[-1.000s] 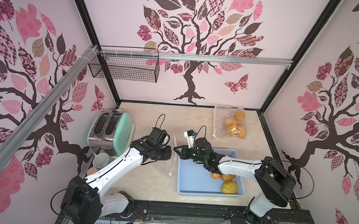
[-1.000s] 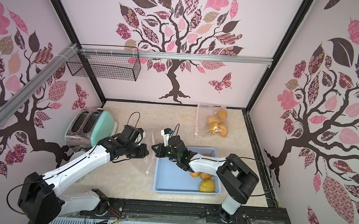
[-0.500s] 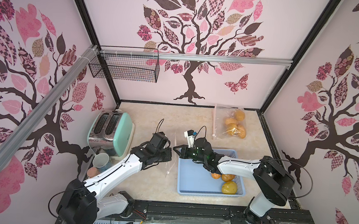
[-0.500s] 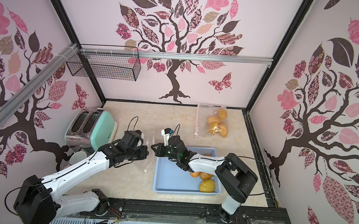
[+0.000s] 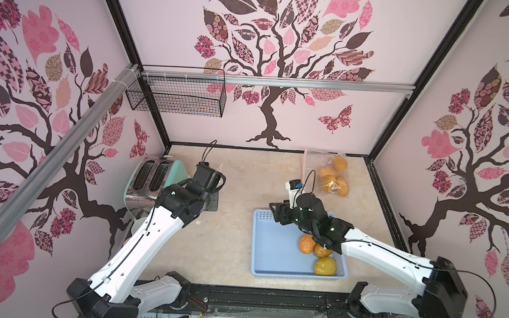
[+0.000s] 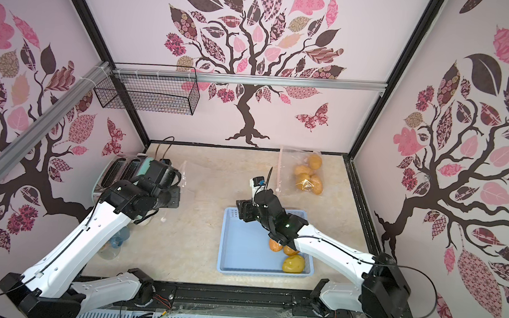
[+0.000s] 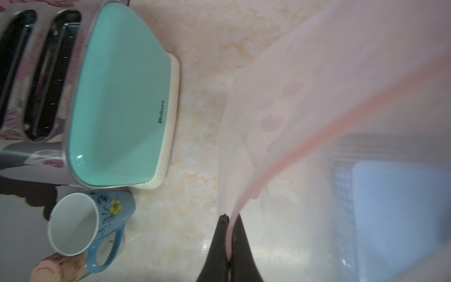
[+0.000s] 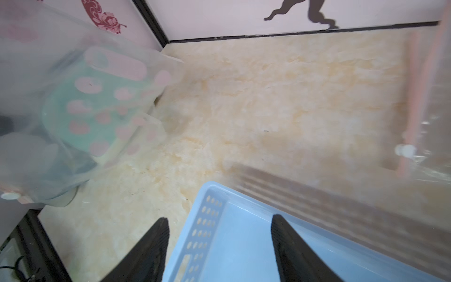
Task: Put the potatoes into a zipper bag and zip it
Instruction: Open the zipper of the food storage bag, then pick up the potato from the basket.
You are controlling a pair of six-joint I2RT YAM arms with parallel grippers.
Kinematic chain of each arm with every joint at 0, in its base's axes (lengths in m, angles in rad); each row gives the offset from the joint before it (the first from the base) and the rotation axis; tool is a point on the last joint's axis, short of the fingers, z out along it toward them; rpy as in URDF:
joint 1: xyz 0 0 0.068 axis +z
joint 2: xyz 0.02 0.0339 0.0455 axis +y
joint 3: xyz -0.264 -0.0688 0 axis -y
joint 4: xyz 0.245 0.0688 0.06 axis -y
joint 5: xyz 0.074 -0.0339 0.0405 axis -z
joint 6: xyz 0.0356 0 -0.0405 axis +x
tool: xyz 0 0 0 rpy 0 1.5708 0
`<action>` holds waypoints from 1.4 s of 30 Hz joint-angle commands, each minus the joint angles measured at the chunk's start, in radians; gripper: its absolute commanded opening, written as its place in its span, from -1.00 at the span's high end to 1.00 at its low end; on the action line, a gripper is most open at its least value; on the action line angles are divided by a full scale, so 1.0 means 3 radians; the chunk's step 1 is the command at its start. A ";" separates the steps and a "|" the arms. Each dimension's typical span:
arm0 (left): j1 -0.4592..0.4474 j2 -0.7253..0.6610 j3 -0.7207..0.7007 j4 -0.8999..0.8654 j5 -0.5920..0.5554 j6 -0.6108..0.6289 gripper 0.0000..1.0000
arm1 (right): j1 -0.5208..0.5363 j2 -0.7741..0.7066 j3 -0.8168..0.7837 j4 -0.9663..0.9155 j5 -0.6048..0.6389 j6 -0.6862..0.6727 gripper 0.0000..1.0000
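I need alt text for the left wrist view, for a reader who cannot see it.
The left gripper is shut on the pink zip strip of a clear, pink-dotted zipper bag that fills much of the picture. Beside it, on the beige table, are a teal toaster and a blue mug.

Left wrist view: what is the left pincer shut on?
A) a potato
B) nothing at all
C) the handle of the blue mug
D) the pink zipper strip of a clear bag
D: the left pincer is closed on the pink zipper strip of the clear bag, and the strip runs out from between its tips. The mug lies apart from it.
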 commanded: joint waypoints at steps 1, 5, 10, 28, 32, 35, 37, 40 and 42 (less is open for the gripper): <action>-0.0004 0.0057 -0.0069 -0.0148 0.0267 0.0168 1.00 | -0.0028 -0.0359 -0.0200 -0.0844 0.0425 0.0005 -0.35; -0.0111 0.0176 -0.0517 0.0377 0.0976 0.0063 1.00 | -0.0028 -0.0620 -0.0283 -0.1324 0.0428 0.0147 -0.32; -0.0286 0.0525 -0.0943 0.0947 0.1518 -0.0026 1.00 | -0.0031 -0.0713 -0.0359 -0.1685 0.0345 0.0335 -0.34; -0.0364 0.0396 -0.1145 0.1100 0.1625 -0.0213 1.00 | -0.0284 -0.0047 -0.0371 -0.1727 0.0138 0.0643 -0.42; -0.0362 0.0375 -0.1159 0.1045 0.1486 -0.0275 1.00 | -0.0301 0.0252 -0.0311 -0.1724 0.0245 0.0602 -0.42; -0.0365 0.0360 -0.1154 0.1011 0.1404 -0.0293 1.00 | -0.0300 0.0355 -0.0323 -0.1679 0.0284 0.0619 -0.42; -0.0364 0.0355 -0.1144 0.1010 0.1398 -0.0306 1.00 | -0.0302 0.0392 -0.0401 -0.1552 0.0124 0.0637 -0.42; -0.0361 0.0342 -0.1143 0.1016 0.1389 -0.0331 1.00 | -0.0300 0.0541 -0.0394 -0.1506 0.0116 0.0650 -0.42; -0.0362 0.0337 -0.1145 0.1010 0.1389 -0.0342 1.00 | -0.0300 0.0617 -0.0408 -0.1406 0.0049 0.0656 -0.41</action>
